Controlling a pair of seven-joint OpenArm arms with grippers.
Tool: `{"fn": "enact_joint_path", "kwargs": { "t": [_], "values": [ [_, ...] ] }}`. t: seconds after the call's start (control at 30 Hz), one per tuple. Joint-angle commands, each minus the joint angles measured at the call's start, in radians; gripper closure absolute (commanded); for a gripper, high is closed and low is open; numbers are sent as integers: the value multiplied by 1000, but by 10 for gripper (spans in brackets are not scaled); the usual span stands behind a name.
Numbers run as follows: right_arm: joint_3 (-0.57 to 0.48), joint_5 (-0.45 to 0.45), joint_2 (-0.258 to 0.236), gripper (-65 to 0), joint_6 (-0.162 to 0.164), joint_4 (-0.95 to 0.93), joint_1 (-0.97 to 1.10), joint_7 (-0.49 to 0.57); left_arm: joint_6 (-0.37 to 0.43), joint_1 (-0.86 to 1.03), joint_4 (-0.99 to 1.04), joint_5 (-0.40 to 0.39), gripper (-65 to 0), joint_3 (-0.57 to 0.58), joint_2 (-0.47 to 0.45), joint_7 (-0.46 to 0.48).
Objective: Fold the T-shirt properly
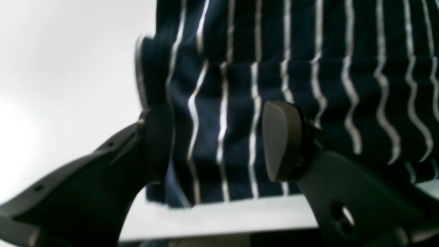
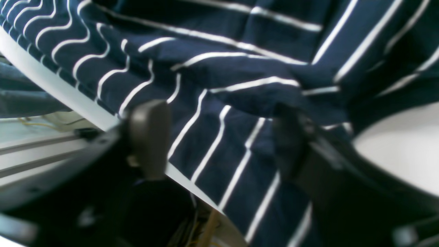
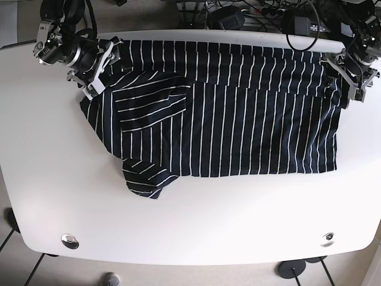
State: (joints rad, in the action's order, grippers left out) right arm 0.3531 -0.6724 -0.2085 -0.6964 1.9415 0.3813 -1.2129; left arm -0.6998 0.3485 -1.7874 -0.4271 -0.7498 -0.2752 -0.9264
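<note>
The left gripper [image 1: 219, 140] spreads its fingers over the striped T-shirt [image 3: 226, 125], holding nothing, at the shirt's far corner. The right gripper [image 2: 219, 137], also spread, straddles the opposite far corner. We see the shirt lying across the white table [image 3: 196, 226].

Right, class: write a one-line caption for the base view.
Two end effectors at the far corners of a striped T-shirt on a white table.

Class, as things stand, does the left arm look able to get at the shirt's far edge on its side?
Probably yes: the left gripper is open, its fingers straddling the T-shirt edge, with nothing between.
</note>
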Motion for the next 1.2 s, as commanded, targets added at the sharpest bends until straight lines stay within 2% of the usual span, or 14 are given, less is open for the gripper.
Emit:
{"fn": "enact_joint_path", "kwargs": {
  "t": [0.03,0.13,0.2,0.27,0.37,0.4,0.53,0.6,0.67,0.87,0.97,1.07,1.13,1.2],
  "values": [
    [-12,-10,-10,-287,-2,-38,-6,18,2,1,22,-8,-388,-1,-22,13],
    [-29,-10,-12,-171,-2,-129,-15,34,2,-55,84,-5,-388,-4,-25,13],
    [-32,-10,-21,-160,-2,-175,-21,75,2,-72,131,23,-385,-4,-25,13],
    [-33,-10,-39,-160,-2,-242,-25,115,2,-96,174,95,-385,-4,-26,13],
    [-33,-8,-53,-160,-2,-274,-25,155,2,-96,209,156,-385,-1,-54,13],
    [-33,24,-61,-160,-2,-278,-25,166,2,-96,243,167,-385,-4,-62,13],
    [-33,167,-58,-160,-2,-282,-40,218,2,-96,309,161,-382,-21,-124,13],
    [-32,220,-44,-160,-2,-282,-41,244,2,-99,317,161,-349,-67,-149,14],
    [-30,237,-47,-160,-2,-282,-54,250,2,-114,344,161,-312,-73,-184,14],
    [-30,236,-49,-160,-2,-264,-60,242,2,-190,401,161,-307,-99,-255,36],
    [-29,236,-44,-159,-2,-187,-46,242,2,-187,286,153,-311,-159,-217,36],
    [-27,236,-39,-159,-2,-109,-18,242,2,-182,206,99,-311,-178,-167,36],
    [-27,234,-38,-159,-2,-44,-2,242,2,-180,197,89,-312,-159,-146,36],
    [-25,234,-38,-159,-2,28,9,242,2,-180,194,89,-312,-93,-123,36]
  ]
}}
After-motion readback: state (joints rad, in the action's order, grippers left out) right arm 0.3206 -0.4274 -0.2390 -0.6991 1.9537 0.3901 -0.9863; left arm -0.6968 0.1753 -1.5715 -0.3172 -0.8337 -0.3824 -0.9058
